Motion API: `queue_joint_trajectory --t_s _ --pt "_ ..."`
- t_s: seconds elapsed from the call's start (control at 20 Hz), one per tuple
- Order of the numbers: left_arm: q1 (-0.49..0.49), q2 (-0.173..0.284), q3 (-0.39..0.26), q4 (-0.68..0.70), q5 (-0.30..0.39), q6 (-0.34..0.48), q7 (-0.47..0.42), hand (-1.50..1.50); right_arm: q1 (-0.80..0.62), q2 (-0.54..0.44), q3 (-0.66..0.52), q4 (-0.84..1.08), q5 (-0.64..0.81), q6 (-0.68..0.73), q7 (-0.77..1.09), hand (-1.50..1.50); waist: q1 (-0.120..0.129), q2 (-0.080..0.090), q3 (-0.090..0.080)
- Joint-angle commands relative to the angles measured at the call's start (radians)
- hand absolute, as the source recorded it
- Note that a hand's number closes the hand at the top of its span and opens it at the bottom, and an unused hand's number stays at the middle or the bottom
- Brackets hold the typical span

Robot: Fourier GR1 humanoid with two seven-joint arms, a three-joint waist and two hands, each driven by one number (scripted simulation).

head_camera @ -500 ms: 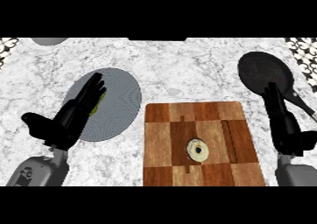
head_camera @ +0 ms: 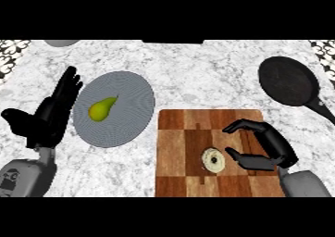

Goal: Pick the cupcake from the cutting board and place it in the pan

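On a marble tabletop (head_camera: 197,69), a cupcake (head_camera: 213,160) sits on a wooden cutting board (head_camera: 184,139), in the board's lower half and seen from straight above as a pale round with a darker centre. The robot's right hand (head_camera: 269,150) hovers over the board just to the right of the cupcake, its fingers (head_camera: 242,125) and thumb curved into an open C facing the cake; the thumb tip lies just beside the cupcake's right edge, and the fingers arch above it without closing on anything. Whether the thumb touches the cake cannot be told from the head view.

A black pan (head_camera: 288,81) lies at the upper right of the tabletop, well apart from the board, its handle running down toward the right edge.

At the left, the robot's left hand (head_camera: 51,113) rests open, fingers straight and pointing up, beside a grey round plate (head_camera: 126,92). A green pear (head_camera: 101,109) lies on the plate, toward its left side. The plate sits just left of the cutting board's upper corner.
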Motion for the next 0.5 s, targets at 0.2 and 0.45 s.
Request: queue_joint_trajectory --t_s 0.2,0.45 --pt "0.061 -0.007 0.05 0.033 -0.023 0.02 -0.081 0.0 0.085 -0.195 -0.122 -0.108 0.105 -0.054 -0.265 -1.5 -0.036 -0.009 -0.001" --pt "-0.007 0.001 0.051 0.066 -0.033 0.013 -0.019 0.0 0.007 -0.381 -0.154 -0.221 0.113 0.1 -0.102 -1.5 -0.031 -0.009 -0.002"
